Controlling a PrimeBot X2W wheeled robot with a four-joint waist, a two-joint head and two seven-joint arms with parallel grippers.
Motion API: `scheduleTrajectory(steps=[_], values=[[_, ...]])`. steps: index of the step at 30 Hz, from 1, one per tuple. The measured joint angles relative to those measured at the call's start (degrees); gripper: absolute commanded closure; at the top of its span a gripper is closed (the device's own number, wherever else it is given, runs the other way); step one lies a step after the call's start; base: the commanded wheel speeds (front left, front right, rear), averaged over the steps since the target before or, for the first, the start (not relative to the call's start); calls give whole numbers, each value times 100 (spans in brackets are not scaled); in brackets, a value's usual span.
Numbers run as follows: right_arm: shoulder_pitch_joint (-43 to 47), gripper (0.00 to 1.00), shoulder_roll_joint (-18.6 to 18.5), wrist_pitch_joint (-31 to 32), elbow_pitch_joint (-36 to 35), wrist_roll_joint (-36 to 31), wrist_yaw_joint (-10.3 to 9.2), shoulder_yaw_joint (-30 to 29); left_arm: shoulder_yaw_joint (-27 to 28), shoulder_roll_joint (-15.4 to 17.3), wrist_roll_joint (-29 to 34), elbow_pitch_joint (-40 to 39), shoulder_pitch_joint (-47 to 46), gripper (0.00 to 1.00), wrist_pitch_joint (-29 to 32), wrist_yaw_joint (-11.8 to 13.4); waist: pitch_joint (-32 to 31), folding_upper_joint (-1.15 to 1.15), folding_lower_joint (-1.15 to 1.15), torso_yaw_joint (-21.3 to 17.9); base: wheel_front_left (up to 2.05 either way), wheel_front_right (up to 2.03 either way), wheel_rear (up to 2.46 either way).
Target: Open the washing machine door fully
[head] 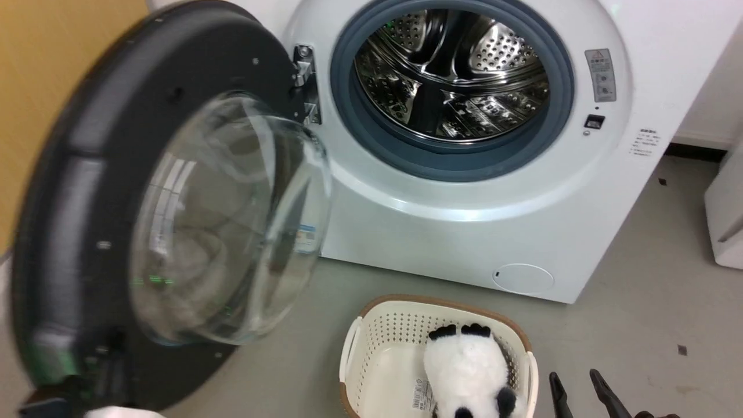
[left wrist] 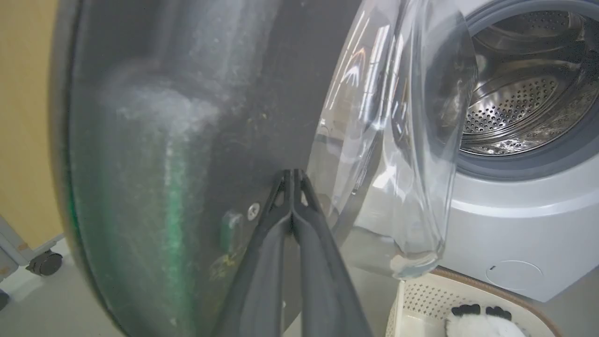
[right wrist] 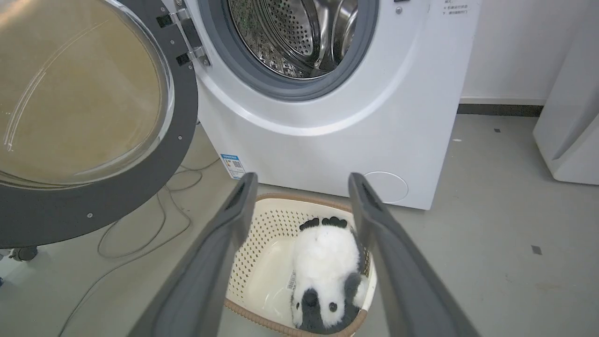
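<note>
The washing machine door (head: 75, 191) stands swung out to the left on its metal hinge (head: 305, 75), its matte dark inner face and domed clear glass (head: 232, 220) turned toward me. The white washing machine (head: 441, 232) shows its grey gasket and steel drum (head: 453, 75). In the left wrist view my left gripper (left wrist: 292, 175) is shut, holding nothing, its tips against the door (left wrist: 154, 140) beside the glass (left wrist: 388, 140). My right gripper (right wrist: 303, 182) is open and empty, hanging to the right of the basket (right wrist: 262, 220), well clear of the door (right wrist: 93, 206). Its fingertips also show at the lower right in the head view (head: 574, 376).
A cream perforated basket (head: 377, 348) holding a panda plush (head: 470, 371) sits on the floor before the machine. A white appliance (head: 725, 215) stands at the right. Cables (right wrist: 154, 224) lie under the door. A caster wheel (left wrist: 44, 263) and a yellow wall (head: 46, 58) are behind the door.
</note>
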Motion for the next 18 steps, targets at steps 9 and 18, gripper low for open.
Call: scheduleTrajectory(steps=[9, 18], values=[[-66, 0, 0, 0, 57, 2, 0, 11, 1200, -147, 318, 881, -342, 100, -29, -658, 38, 0, 0, -116, 0, 0, 0], [-74, 0, 0, 0, 101, 11, 0, 12, 1890, -758, 794, 1252, -359, 100, -35, -1160, 15, 0, 0, -166, 0, 0, 0]])
